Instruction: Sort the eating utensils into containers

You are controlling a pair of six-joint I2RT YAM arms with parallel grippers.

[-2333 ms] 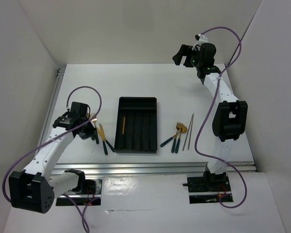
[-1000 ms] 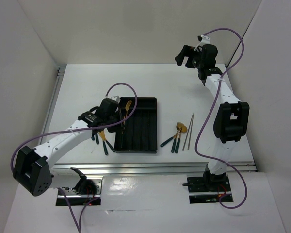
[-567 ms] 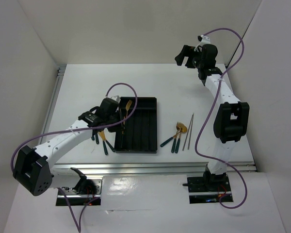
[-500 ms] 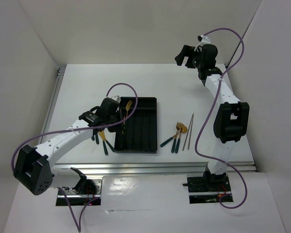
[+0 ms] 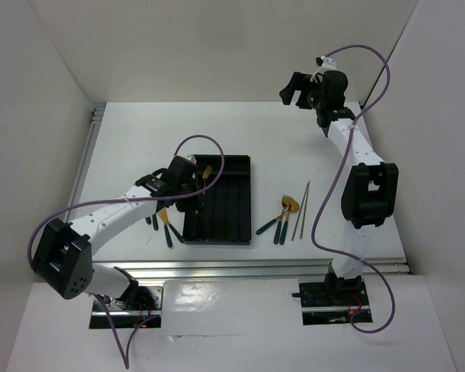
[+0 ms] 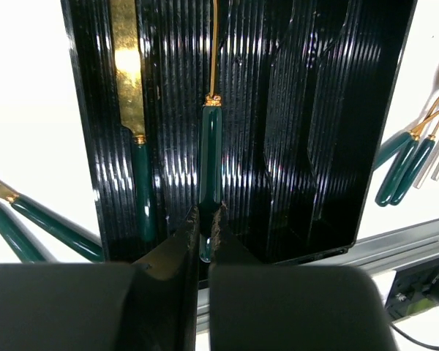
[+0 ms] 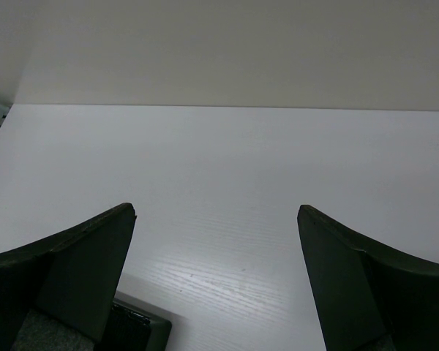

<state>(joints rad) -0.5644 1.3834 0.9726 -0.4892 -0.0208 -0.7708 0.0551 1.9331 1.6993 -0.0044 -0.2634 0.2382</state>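
In the black tray (image 6: 384,88) just one knife (image 6: 135,124) lies in a slot, the left claw (image 6: 207,219) pinches a teal-handled utensil (image 6: 210,146) over the next slot — the other utensils (image 5: 281,225) and chopsticks (image 5: 301,211) lie on the counter (image 5: 139,132), and the right claw (image 7: 216,212) is spread wide, far off.

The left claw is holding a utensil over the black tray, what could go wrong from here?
The left claw pinches the utensil only at its handle's end, so it might swing or slip early. It sits beside the knife already in the tray; released askew, it could land across a divider or join the knife.
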